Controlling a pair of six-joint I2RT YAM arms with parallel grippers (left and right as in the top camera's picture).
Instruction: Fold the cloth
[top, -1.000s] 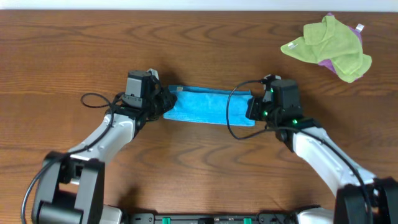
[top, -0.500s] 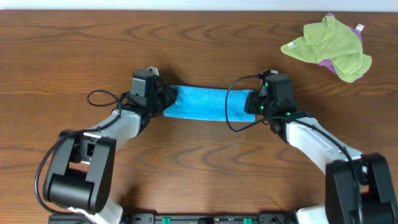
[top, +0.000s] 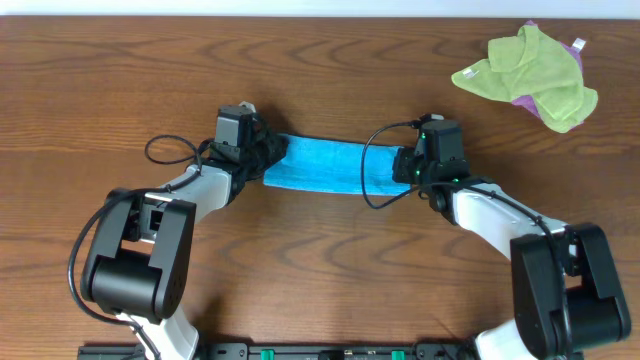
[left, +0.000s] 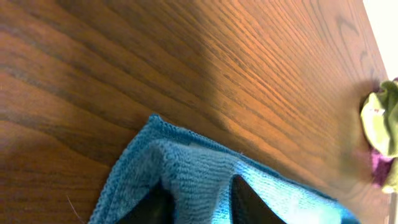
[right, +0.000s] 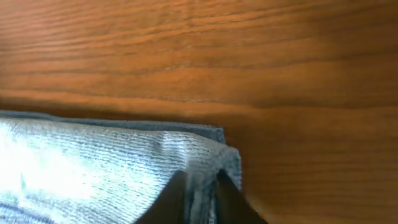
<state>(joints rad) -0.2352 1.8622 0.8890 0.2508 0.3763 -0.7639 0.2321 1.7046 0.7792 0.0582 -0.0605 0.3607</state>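
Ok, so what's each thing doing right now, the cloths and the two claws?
the cloth: folded into a long strip, lying flat.
left gripper: fingers either side of a cloth end, grip unclear.
right gripper: fingers either side of the other end, grip unclear.
yellow-green cloth: crumpled, lying on the purple cloth.
purple cloth: mostly hidden underneath.

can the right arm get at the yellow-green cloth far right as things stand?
Probably yes, though it is a stretch. Only bare table lies between the right claw and the yellow-green cloth. The claw has the blue cloth's end between its fingers, so it must clear that first.
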